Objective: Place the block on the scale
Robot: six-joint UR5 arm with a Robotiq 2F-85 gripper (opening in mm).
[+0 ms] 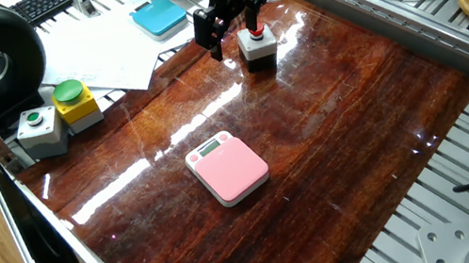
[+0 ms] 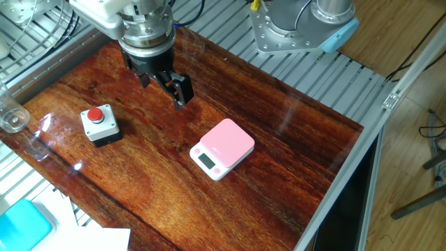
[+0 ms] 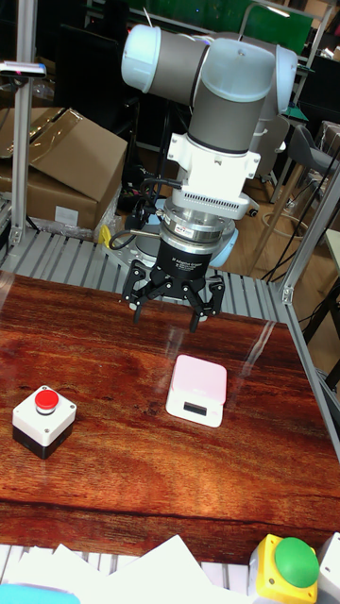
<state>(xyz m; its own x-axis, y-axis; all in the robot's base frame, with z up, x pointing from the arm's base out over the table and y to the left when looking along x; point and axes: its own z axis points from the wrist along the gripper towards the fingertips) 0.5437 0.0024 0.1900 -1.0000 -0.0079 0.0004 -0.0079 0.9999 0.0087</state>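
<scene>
The block (image 1: 257,44) is a small grey box with a black base and a red button, standing upright on the wooden table; it also shows as block (image 2: 100,123) and block (image 3: 42,418). The pink scale (image 1: 227,167) lies flat mid-table with its display along one edge, also seen as scale (image 2: 223,148) and scale (image 3: 197,389). My gripper (image 2: 164,85) hangs open and empty above the table, between block and scale but further back. It holds nothing and touches neither; gripper (image 1: 233,34), gripper (image 3: 170,310).
A grey box with a green button (image 1: 40,129) and a yellow box with a green button (image 1: 74,103) stand off the table's corner. A blue scale (image 1: 158,14) rests on papers. A glass (image 2: 10,118) stands near the block's edge. The robot base (image 2: 300,24) sits behind.
</scene>
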